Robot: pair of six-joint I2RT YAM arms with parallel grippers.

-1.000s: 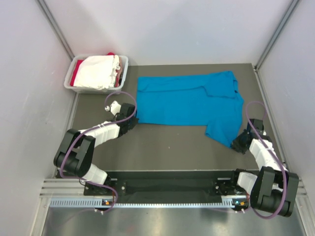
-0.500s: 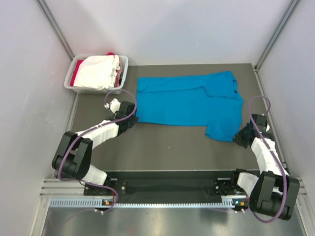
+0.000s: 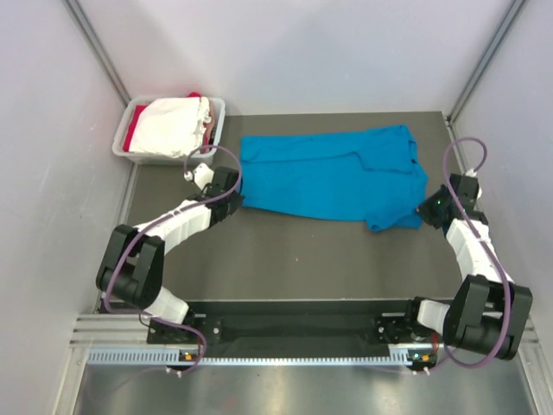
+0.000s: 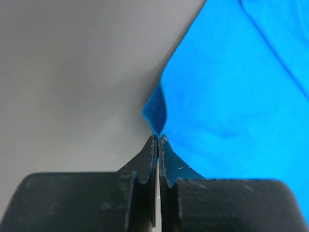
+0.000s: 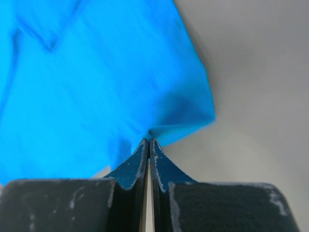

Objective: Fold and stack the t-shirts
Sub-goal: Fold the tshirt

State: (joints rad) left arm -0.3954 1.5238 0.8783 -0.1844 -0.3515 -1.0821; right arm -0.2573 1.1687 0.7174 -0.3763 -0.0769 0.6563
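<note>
**Pinching both near corners of the blue t-shirt**

From the top external view, the blue t-shirt (image 3: pixel 333 177) is seen spread across the far half of the dark worktop (image 3: pixel 302 259), with one layer of cloth lying over another. Its near left corner is met by the left fingers (image 3: pixel 233 194), and its near right corner by the right fingers (image 3: pixel 427 211). Both arms are stretched out from their bases at the near edge. A pale grey tub (image 3: pixel 216 108) is set at the far left corner of the worktop. A white t-shirt (image 3: pixel 177 121) is piled in it, and a red t-shirt (image 3: pixel 131 137) is visible along its left side.

In the left wrist view, the left fingers (image 4: pixel 147 159) are pressed together, with a small peak of blue cloth (image 4: pixel 231 87) clamped at their tips. Bare worktop (image 4: pixel 72 72) is shown to the left of the cloth.

In the right wrist view, the right fingers (image 5: pixel 137 162) are likewise closed tightly on a bunched corner of the blue t-shirt (image 5: pixel 96 87). The cloth is puckered around the pinch, and grey worktop (image 5: pixel 256 72) is shown to the right.
</note>
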